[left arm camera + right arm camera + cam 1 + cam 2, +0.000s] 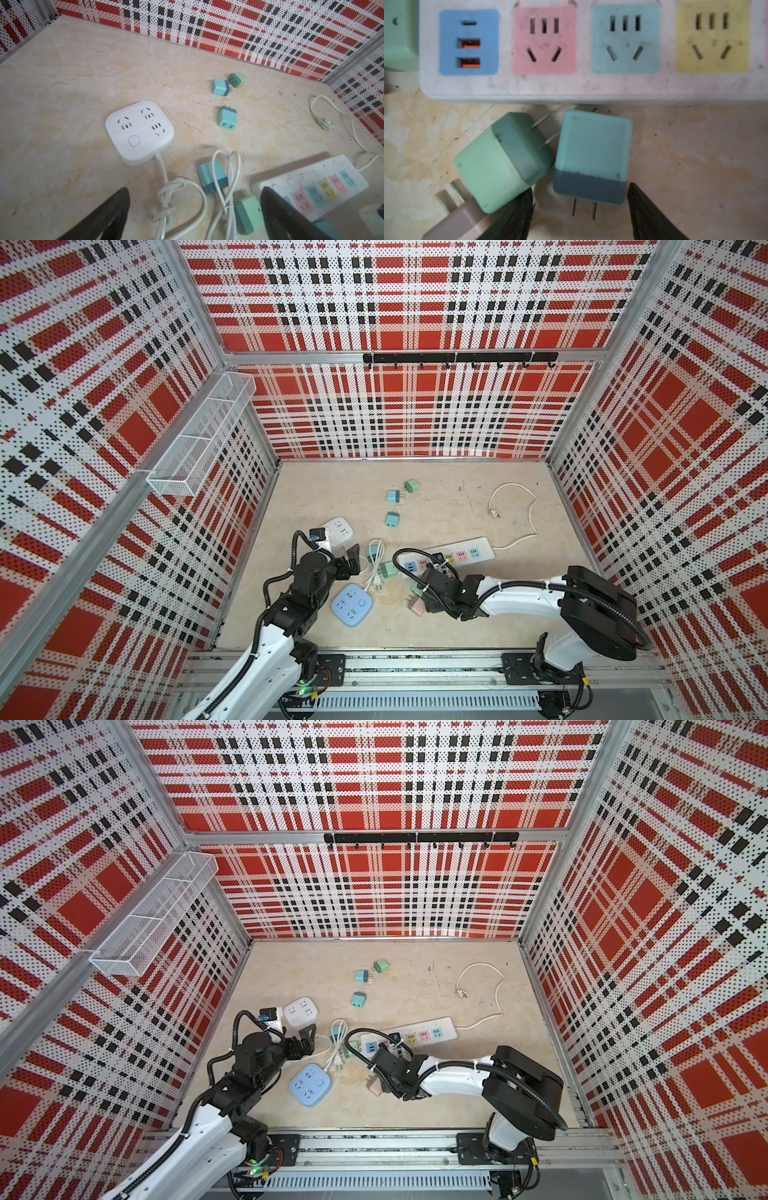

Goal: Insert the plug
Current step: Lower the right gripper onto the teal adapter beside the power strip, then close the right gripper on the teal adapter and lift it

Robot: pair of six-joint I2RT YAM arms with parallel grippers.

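Observation:
In the right wrist view a teal plug [592,153] with a dark blue base lies on the table, its two prongs pointing toward my right gripper [580,197]. That gripper is open and straddles the plug's base; one finger [645,209] is close to its side, the other stands apart from it. The white power strip [591,87] with coloured sockets lies just beyond the plug. In both top views the right wrist [440,585] covers this plug. My left gripper [194,190] hangs open over coiled white cords [224,187], holding nothing.
A green plug [502,162] leans against the teal one, and a pinkish plug [463,220] lies beside it. A white square socket [338,531] and a blue socket [352,605] sit near the left arm. Three small plugs [392,495] and the strip's cord [515,506] lie farther back.

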